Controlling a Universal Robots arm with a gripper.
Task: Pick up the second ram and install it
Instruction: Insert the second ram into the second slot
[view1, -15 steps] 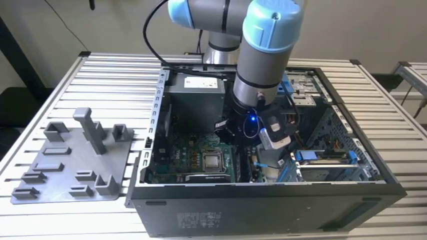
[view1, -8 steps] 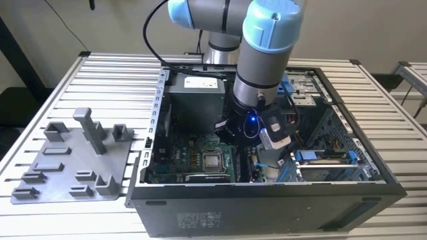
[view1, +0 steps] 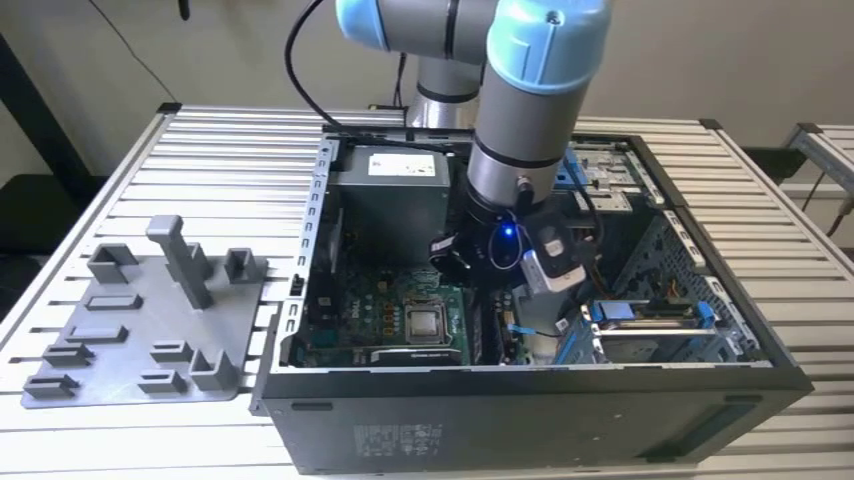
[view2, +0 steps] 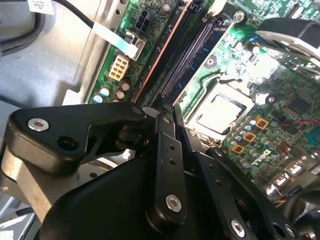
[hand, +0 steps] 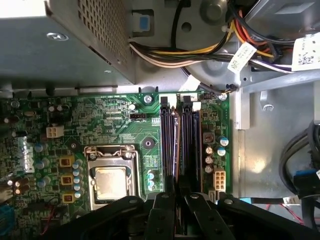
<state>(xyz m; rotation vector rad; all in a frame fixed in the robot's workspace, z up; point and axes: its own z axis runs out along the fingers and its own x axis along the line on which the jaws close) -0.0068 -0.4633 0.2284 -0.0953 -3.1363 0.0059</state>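
Observation:
My gripper (view1: 483, 292) reaches down into the open computer case (view1: 534, 400), over the memory slots (hand: 189, 145) of the green motherboard (hand: 115, 122). In both wrist views its black fingers (hand: 165, 212) stand close together on the second ram (hand: 176, 150), a thin dark stick seen edge-on. In the second wrist view the ram's brownish edge (view2: 162, 50) runs along the slots and ends at my gripper (view2: 159, 109). The stick sits low, in line with a slot; how deep it is seated I cannot tell.
The square silver processor chip (hand: 111, 182) lies beside the slots. A grey power supply (view1: 387, 175) and bundled cables (hand: 200, 47) stand at the case's far end, a drive bay (view1: 654, 320) at the exterior view's right. The grey moulded tray (view1: 147, 330) lies outside the case.

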